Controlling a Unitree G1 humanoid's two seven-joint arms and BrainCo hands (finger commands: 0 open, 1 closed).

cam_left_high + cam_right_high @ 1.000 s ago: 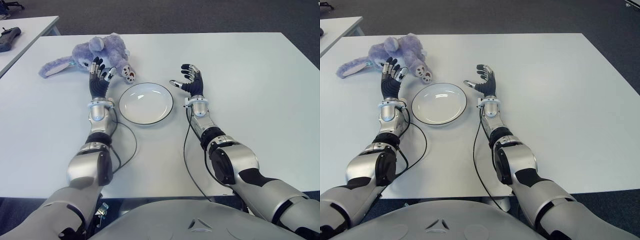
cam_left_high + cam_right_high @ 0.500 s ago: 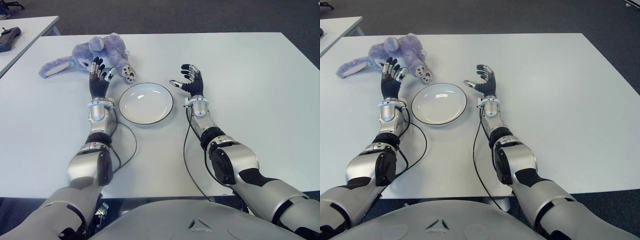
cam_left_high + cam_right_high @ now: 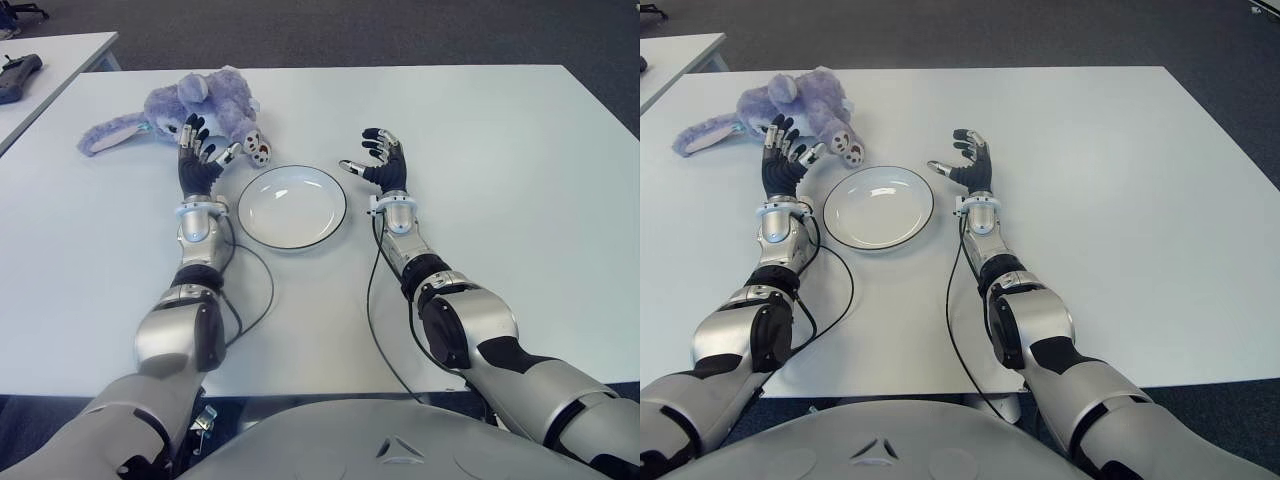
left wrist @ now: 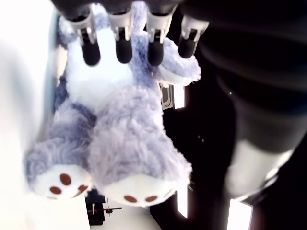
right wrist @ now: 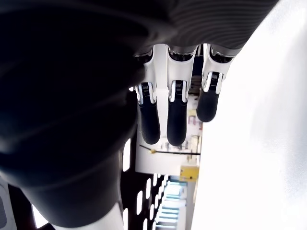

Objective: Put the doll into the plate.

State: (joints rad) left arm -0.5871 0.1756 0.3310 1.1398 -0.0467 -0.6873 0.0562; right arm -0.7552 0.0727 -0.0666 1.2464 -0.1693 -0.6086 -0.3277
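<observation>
A: What had changed in that last second?

B: Very little, but it mattered. The left hand [image 3: 200, 158] had spread its fingers [image 4: 123, 45] wider, and the thumb had swung out toward the paws of the doll [image 3: 196, 108]. Before, the thumb sat closer to the palm. The arm itself had barely moved.

A: So was it holding the doll?

B: No. The fingers were wide apart and held nothing. In the wrist view they pointed straight at the plush body with the two paws below, so the hand was just short of the doll, lined up on it.

A: Where did the doll lie?

B: On the table [image 3: 480, 130], beyond the left hand, well up from the plate [image 3: 291, 207] and a bit to the robot's left of it. Its nearest paw was close to the plate's far rim, but apart from it.

A: And the other hand?

B: The right hand [image 3: 383, 160] showed just to the right of the plate, fingers loosely spread, holding nothing.

A: What did it mean for the task?

B: I judged it a preparation to grasp; the pickup itself wasn't yet begun.
</observation>
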